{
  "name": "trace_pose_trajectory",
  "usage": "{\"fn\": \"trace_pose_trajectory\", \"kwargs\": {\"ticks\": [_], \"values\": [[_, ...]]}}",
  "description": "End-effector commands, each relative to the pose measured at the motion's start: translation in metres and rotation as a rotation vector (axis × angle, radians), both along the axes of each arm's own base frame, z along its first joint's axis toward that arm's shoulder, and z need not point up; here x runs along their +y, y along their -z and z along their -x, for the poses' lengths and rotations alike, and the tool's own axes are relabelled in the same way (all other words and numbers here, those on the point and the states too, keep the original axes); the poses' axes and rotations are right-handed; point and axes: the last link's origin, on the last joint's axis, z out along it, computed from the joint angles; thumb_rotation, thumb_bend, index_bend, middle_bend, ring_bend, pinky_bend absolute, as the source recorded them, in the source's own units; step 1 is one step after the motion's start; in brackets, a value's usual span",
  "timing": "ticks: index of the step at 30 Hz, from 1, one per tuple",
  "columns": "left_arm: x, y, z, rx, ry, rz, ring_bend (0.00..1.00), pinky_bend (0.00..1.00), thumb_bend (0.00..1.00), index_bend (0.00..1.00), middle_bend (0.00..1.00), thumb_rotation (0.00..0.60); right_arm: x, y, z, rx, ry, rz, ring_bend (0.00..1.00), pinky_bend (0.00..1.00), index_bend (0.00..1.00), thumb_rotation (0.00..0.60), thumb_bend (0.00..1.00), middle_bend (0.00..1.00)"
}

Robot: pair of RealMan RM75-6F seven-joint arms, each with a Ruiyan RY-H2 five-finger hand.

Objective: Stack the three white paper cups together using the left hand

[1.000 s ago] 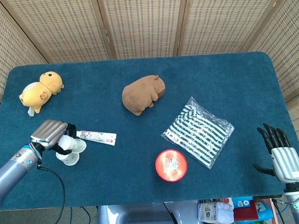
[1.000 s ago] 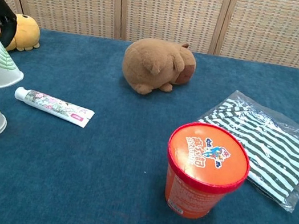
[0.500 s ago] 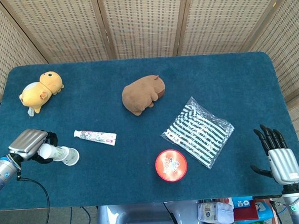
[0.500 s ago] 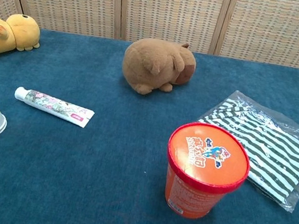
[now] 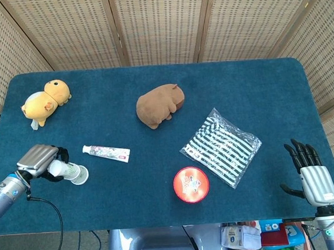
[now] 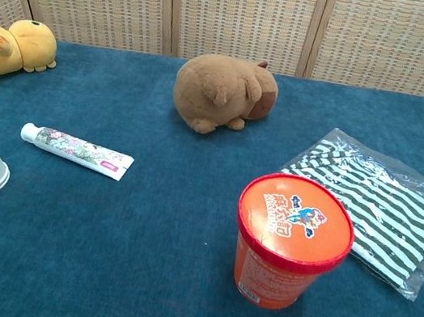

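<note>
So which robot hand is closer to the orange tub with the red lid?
The right hand, though not by much. It hovers over the table's front right corner, beyond the orange tub. The left hand is at the far left edge, holding paper cups.

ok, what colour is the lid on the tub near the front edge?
Orange-red lid with a cartoon print, on an orange tub. Clearest in the chest view.

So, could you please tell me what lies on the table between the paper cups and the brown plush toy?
The toothpaste tube lies between the paper cups and the brown plush toy, flat on the blue cloth; both views show it.
</note>
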Motion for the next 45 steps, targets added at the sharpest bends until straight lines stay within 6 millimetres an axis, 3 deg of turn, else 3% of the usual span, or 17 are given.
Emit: {"fn": "trace_pose_trajectory", "kwargs": {"ticks": [1,6,10,14,17,20,27,33,38,45], "values": [[0.001,0.003,-0.001,-0.004,0.002,0.002,0.35,0.5,0.36,0.69,0.4,0.6,0.0,0.0,0.0,-0.002,0.001,0.001,0.0,0.0,0.0,0.6,0.05,0.0],[0.0,0.006,-0.001,0.02,0.003,0.028,0.3,0.42,0.36,0.63,0.34,0.6,0.0,-0.003,0.001,-0.009,0.0,0.013,0.0,0.0,0.0,0.6,0.05,0.0],[-0.001,0.008,0.0,0.058,-0.005,0.071,0.18,0.34,0.36,0.47,0.21,0.6,0.0,-0.004,0.001,-0.016,-0.003,0.024,0.0,0.0,0.0,0.6,0.05,0.0],[-0.002,0.008,0.002,0.091,-0.015,0.101,0.02,0.13,0.36,0.22,0.07,0.6,0.0,-0.005,0.0,-0.021,-0.006,0.028,0.0,0.0,0.0,0.6,0.05,0.0],[-0.001,0.008,0.003,0.102,-0.015,0.099,0.0,0.05,0.36,0.1,0.0,0.6,0.0,-0.005,0.001,-0.02,-0.005,0.028,0.0,0.0,0.0,0.6,0.05,0.0],[0.001,0.006,0.003,0.108,-0.014,0.087,0.0,0.0,0.36,0.04,0.0,0.6,0.0,-0.005,0.0,-0.02,-0.007,0.028,0.0,0.0,0.0,0.6,0.05,0.0],[0.001,-0.002,-0.005,0.04,-0.021,0.024,0.0,0.0,0.36,0.0,0.0,0.6,0.0,-0.004,0.001,-0.019,-0.006,0.021,0.0,0.0,0.0,0.6,0.05,0.0],[-0.007,-0.013,-0.018,-0.176,-0.02,-0.102,0.0,0.0,0.36,0.0,0.0,0.6,0.0,-0.003,0.0,-0.019,-0.007,0.017,0.0,0.0,0.0,0.6,0.05,0.0],[-0.033,-0.012,-0.017,-0.228,0.12,-0.233,0.0,0.0,0.36,0.0,0.0,0.6,0.001,-0.004,-0.001,-0.016,-0.015,0.02,0.0,0.0,0.0,0.6,0.05,0.0],[-0.068,0.013,-0.015,-0.132,0.33,-0.478,0.0,0.0,0.36,0.0,0.0,0.6,0.002,-0.004,-0.006,0.027,-0.04,0.028,0.0,0.0,0.0,0.6,0.05,0.0]]}}
